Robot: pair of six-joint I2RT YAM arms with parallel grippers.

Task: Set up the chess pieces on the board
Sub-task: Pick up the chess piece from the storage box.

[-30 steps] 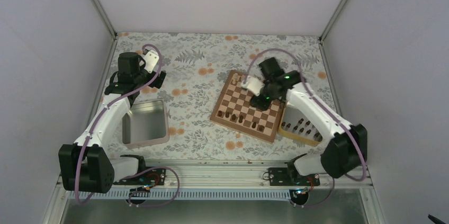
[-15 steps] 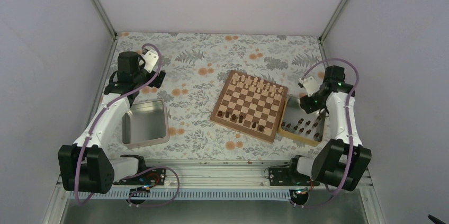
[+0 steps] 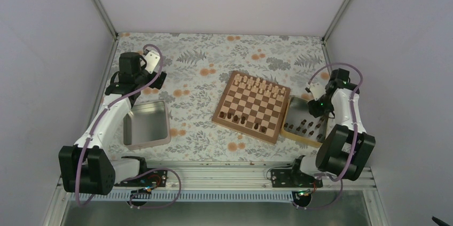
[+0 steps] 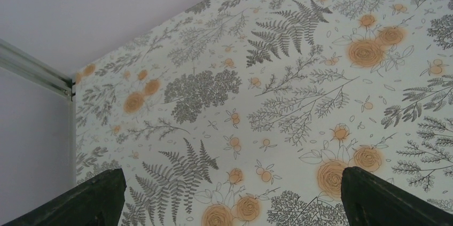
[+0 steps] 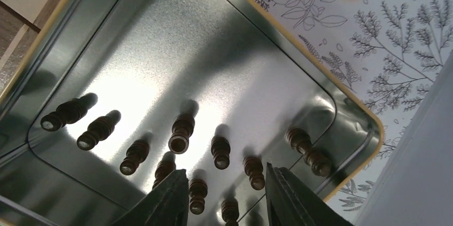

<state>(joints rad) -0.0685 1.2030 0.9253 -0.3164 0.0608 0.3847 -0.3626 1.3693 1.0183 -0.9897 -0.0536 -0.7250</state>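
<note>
The left arm (image 3: 104, 116) and right arm (image 3: 350, 111) share one build: smooth white shells between bulky black joint housings, with a mauve cable (image 3: 152, 46) looping along each. The left hand (image 4: 229, 199) has blunt, matte black fingers (image 4: 374, 196). The right hand (image 5: 227, 199) has dark fingers (image 5: 291, 196) with fine ridges along their edges.

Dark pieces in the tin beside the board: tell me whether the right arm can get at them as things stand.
Probably yes. The right hand hangs open just above the dark pieces, which stand in the uncovered tin. Nothing shows between them.
</note>
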